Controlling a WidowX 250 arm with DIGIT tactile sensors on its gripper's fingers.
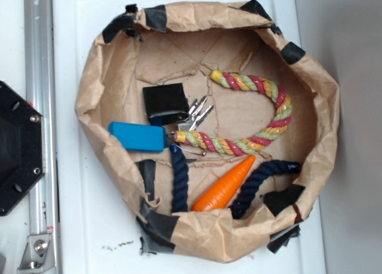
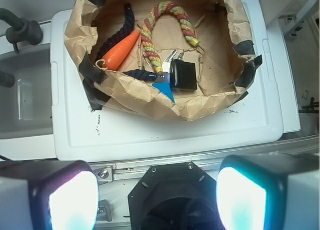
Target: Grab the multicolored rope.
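Observation:
The multicolored rope (image 1: 268, 116), twisted in pink-red, yellow and light green, lies curved inside the brown paper bag (image 1: 113, 77). It also shows in the wrist view (image 2: 150, 44). My gripper (image 2: 157, 197) is open and empty, high above the black robot base, well short of the bag. Its two pads (image 2: 72, 202) glow at the bottom of the wrist view. The gripper does not show in the exterior view.
In the bag lie a navy rope (image 1: 179, 178), an orange carrot (image 1: 227, 187), a blue block (image 1: 138, 137), a black box (image 1: 165, 101) and metal keys (image 1: 200, 113). The bag stands on a white platform (image 1: 77, 214). The black base (image 1: 15, 148) and a metal rail (image 1: 39, 77) are at the left.

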